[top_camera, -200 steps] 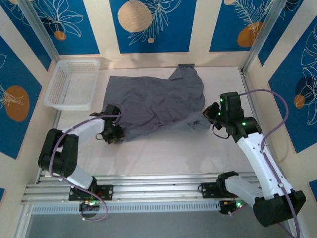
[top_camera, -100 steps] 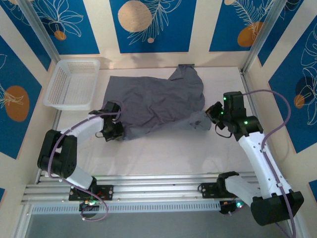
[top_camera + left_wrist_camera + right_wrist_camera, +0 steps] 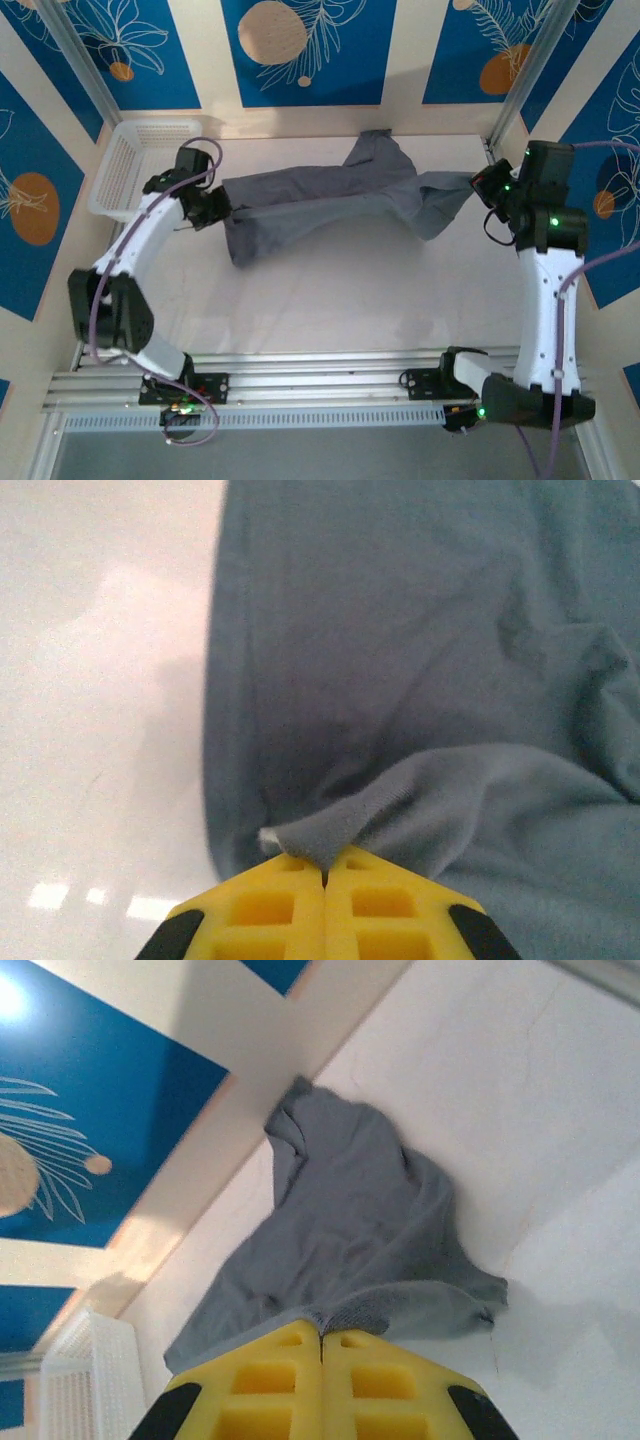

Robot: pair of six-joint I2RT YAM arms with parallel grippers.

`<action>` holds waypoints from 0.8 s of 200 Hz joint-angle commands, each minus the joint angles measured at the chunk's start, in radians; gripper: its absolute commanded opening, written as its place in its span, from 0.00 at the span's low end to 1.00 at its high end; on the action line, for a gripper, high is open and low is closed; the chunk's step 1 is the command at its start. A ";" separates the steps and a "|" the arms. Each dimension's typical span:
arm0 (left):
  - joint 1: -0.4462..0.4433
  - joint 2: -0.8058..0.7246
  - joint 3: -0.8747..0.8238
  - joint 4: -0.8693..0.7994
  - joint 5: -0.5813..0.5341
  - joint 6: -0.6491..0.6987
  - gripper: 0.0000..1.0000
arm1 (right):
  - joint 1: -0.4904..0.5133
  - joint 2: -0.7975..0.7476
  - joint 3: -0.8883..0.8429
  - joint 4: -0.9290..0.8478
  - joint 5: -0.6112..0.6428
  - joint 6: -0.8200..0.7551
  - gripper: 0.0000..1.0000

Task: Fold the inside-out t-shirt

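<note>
Slate-grey t-shirt [image 3: 320,200], pulled into a long rumpled band, runs side to side across the far half of the white tabletop [image 3: 330,300]. One flap trails toward the back wall and another sags toward the near side on the left.

The left arm [image 3: 140,235] reaches out to the band's left end and the right arm [image 3: 540,290] to its right end, the two spread wide apart. A white basket [image 3: 120,170] sits in the far left corner, just beside the left wrist.

The left fingers [image 3: 218,205] are clenched on a fold of the cloth's edge, plain in the wrist view [image 3: 340,880]. The right fingers [image 3: 483,185] are likewise pinched tight on a bunched edge [image 3: 335,1355].

To my eye this is the folding step, with the near edge being brought over toward the far side. The next move calls for both ends to come down together with even tension, so the cloth lands flat rather than roped.
</note>
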 commanded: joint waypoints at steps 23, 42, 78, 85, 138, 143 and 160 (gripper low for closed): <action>0.006 0.308 0.109 0.159 0.114 0.035 0.10 | 0.031 0.154 -0.064 0.050 -0.087 -0.045 0.00; 0.010 0.361 0.166 0.141 0.069 0.044 0.19 | 0.037 0.191 -0.078 0.054 -0.080 -0.059 0.00; 0.032 0.290 0.198 0.046 -0.049 0.079 0.34 | 0.033 0.178 -0.100 0.058 -0.057 -0.071 0.00; 0.030 0.265 0.193 0.021 -0.063 0.082 0.35 | 0.032 0.173 -0.103 0.060 -0.056 -0.070 0.00; -0.136 0.136 0.038 -0.016 -0.144 0.026 0.32 | 0.060 0.154 -0.132 0.097 -0.072 -0.032 0.00; -0.152 0.138 0.030 -0.009 -0.160 0.019 0.32 | 0.064 0.155 -0.131 0.099 -0.072 -0.030 0.00; -0.203 0.165 0.028 0.020 -0.216 0.004 0.35 | 0.073 0.161 -0.129 0.100 -0.069 -0.029 0.00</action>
